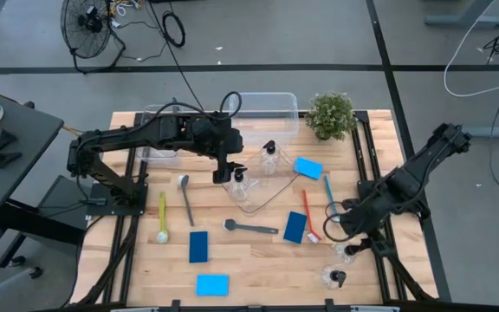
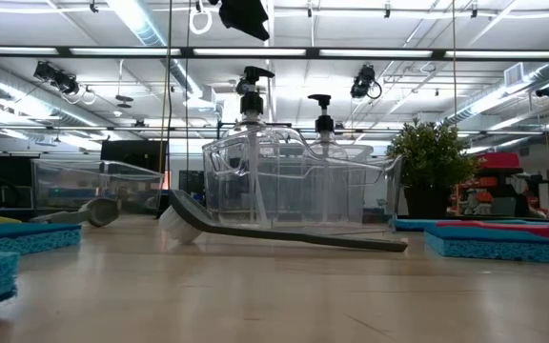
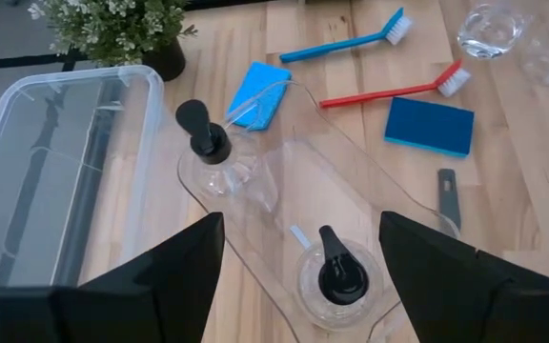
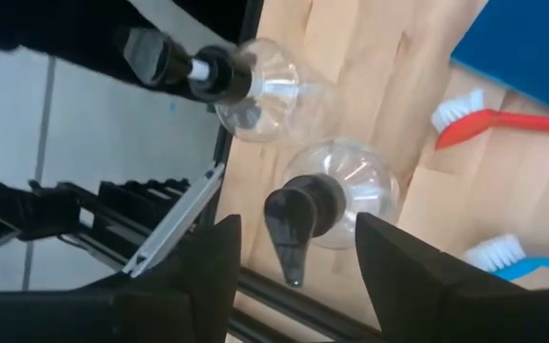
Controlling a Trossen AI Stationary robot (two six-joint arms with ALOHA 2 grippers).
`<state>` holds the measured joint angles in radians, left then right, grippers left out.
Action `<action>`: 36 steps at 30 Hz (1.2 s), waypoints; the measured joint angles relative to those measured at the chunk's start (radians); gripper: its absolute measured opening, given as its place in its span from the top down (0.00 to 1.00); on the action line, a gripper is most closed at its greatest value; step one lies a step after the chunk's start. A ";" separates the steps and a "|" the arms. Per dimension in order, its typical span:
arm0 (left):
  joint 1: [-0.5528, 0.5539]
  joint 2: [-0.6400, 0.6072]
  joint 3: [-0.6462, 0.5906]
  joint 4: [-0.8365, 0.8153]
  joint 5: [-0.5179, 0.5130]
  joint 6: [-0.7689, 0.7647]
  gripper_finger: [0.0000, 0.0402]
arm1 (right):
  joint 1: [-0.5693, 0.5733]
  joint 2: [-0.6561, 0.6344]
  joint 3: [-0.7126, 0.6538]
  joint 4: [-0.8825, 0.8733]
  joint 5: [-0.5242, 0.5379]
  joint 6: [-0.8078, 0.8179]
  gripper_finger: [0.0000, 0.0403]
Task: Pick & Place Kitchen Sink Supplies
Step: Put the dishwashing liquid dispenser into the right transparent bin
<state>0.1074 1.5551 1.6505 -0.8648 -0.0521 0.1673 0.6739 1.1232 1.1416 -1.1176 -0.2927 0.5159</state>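
Left gripper (image 3: 301,262) hung wide open over a pump bottle (image 3: 339,278) in the clear tray (image 3: 351,171) (right gripper (image 4: 295,255) open too).

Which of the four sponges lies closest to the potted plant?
The light-blue sponge just right of the tray, below the plant. The other light-blue one and both dark-blue ones lie farther off.

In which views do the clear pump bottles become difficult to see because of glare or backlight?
Low view: ceiling lights backlight the clear tray, so its two pump bottles show mainly as black tops. High view: the bottles near the right end effector almost vanish against the wood. Left wrist view: the bottle between the left end effector is plain.
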 joint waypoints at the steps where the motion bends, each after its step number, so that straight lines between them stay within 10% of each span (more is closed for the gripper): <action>1: 0.000 0.000 0.000 0.000 0.000 0.000 0.29 | 0.009 0.008 0.000 0.000 0.005 0.000 0.48; 36: 0.001 0.000 0.000 -0.001 -0.060 0.000 0.29 | 0.094 0.151 0.000 0.007 0.132 -0.011 0.48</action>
<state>0.1085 1.5551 1.6501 -0.8654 -0.1116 0.1669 0.7681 1.2741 1.1416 -1.1110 -0.1608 0.5053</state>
